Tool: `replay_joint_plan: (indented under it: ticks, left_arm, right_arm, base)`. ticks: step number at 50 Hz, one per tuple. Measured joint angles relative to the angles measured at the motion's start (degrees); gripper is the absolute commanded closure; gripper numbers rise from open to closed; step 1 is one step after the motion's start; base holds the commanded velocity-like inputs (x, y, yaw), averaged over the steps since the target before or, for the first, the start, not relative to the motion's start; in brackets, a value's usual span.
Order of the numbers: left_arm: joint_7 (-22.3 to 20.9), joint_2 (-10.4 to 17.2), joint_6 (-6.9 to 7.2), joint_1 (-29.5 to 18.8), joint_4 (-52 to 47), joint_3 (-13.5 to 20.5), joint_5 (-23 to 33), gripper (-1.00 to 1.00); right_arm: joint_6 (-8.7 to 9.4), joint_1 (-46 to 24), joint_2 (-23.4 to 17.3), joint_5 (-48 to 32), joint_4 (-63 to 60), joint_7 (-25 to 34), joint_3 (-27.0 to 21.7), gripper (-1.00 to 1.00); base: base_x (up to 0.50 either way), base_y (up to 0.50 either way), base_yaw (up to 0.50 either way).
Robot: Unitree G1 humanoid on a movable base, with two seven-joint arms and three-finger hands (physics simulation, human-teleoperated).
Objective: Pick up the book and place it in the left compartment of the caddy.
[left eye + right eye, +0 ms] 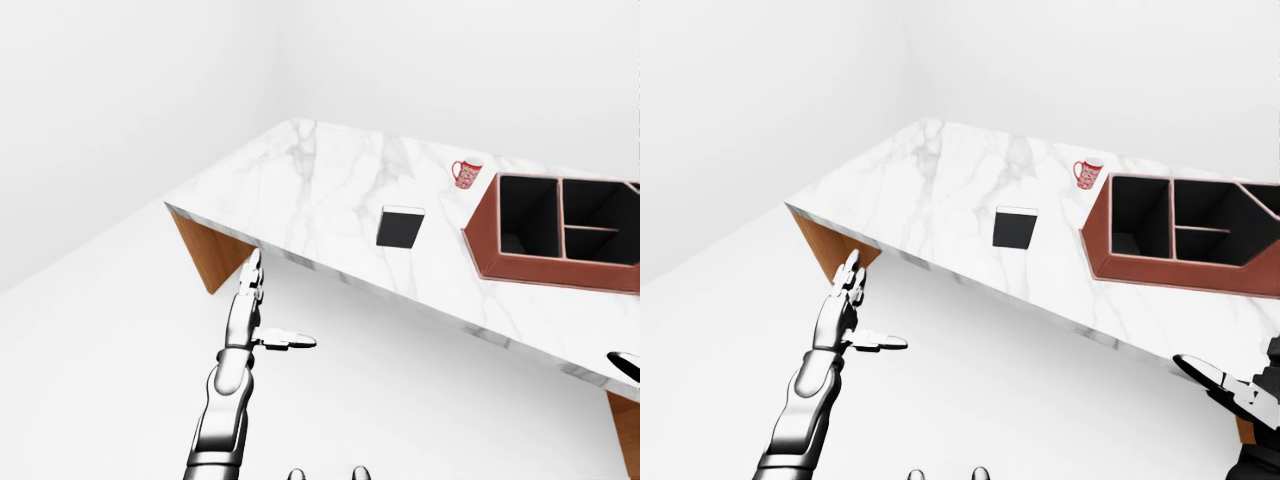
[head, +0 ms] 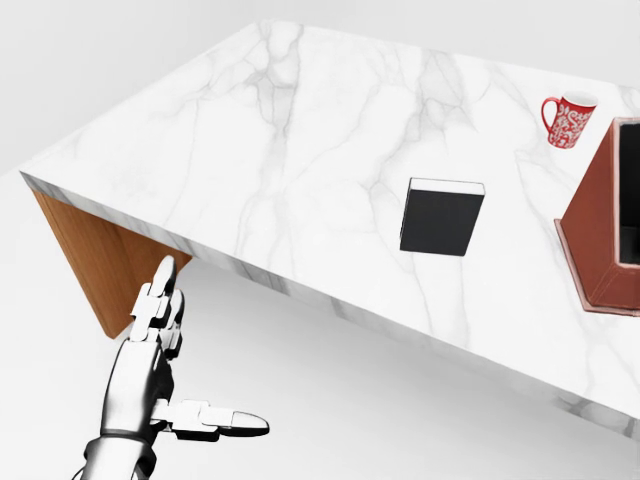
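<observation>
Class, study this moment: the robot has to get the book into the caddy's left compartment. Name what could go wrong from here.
1. The book stands upright on the table; a grasp may just push it.
2. The mug stands near the caddy; a carrying arm might knock it.
3. The left hand hangs open below the table edge and could strike it when rising.

A white marble table [image 1: 330, 190] with wooden legs carries three things. A black book [image 2: 441, 217] stands upright on it, up and to the right of the open left hand [image 2: 150, 375], well apart from it. Further right of the hand stands a red-brown caddy [image 1: 553, 268] with dark compartments. A red patterned mug [image 2: 567, 120] stands upright between the two, nearer the top.
</observation>
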Motion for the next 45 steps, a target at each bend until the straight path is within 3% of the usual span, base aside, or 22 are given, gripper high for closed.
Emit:
replay_joint_plan:
  ticks: [45]
  left_arm:
    - [0.0,0.0,0.00,0.0,0.0,-0.1,0.1,-1.00]
  right_arm:
    - [0.00,0.0,-0.3,0.6,0.0,-0.4,-0.3,-1.00]
  base:
    - [0.12,-0.33,0.00]
